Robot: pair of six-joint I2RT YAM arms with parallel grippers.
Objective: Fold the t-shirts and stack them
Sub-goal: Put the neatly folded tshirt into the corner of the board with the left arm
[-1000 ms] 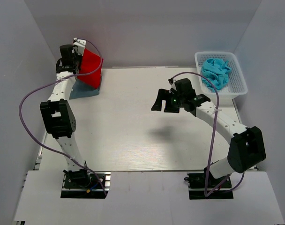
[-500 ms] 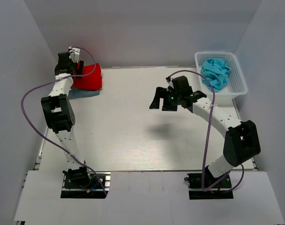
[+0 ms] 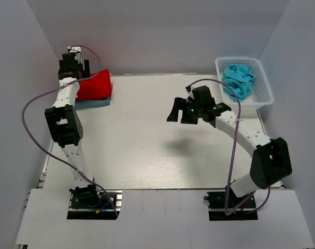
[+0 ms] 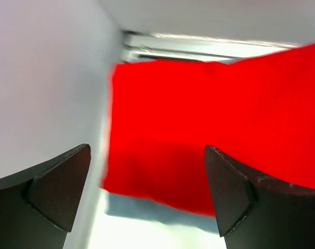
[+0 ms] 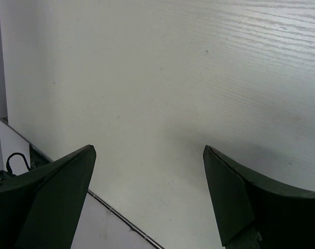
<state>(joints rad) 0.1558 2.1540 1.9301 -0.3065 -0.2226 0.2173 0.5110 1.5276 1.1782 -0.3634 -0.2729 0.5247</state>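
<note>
A bright red t-shirt (image 3: 94,87) lies folded on top of a grey-blue t-shirt (image 3: 95,102) at the table's far left corner. In the left wrist view the red t-shirt (image 4: 209,129) fills the middle, with a strip of the grey-blue t-shirt (image 4: 147,211) showing under its near edge. My left gripper (image 3: 70,66) hangs open above and behind the pile, nothing between its fingers (image 4: 59,187). A turquoise t-shirt (image 3: 239,79) lies crumpled in the white mesh basket (image 3: 264,94) at the far right. My right gripper (image 3: 179,113) hovers open over the table's middle, holding nothing.
Grey walls close in the table on the left, back and right. The left gripper sits near the left wall (image 4: 43,78). In the right wrist view the bare white table (image 5: 173,78) and its metal edge strip (image 5: 116,215) show below the fingers.
My left gripper opened and let go of the red t-shirt, which dropped flat onto the grey-blue one. The gripper stayed near the far left corner. The right arm barely moved.
</note>
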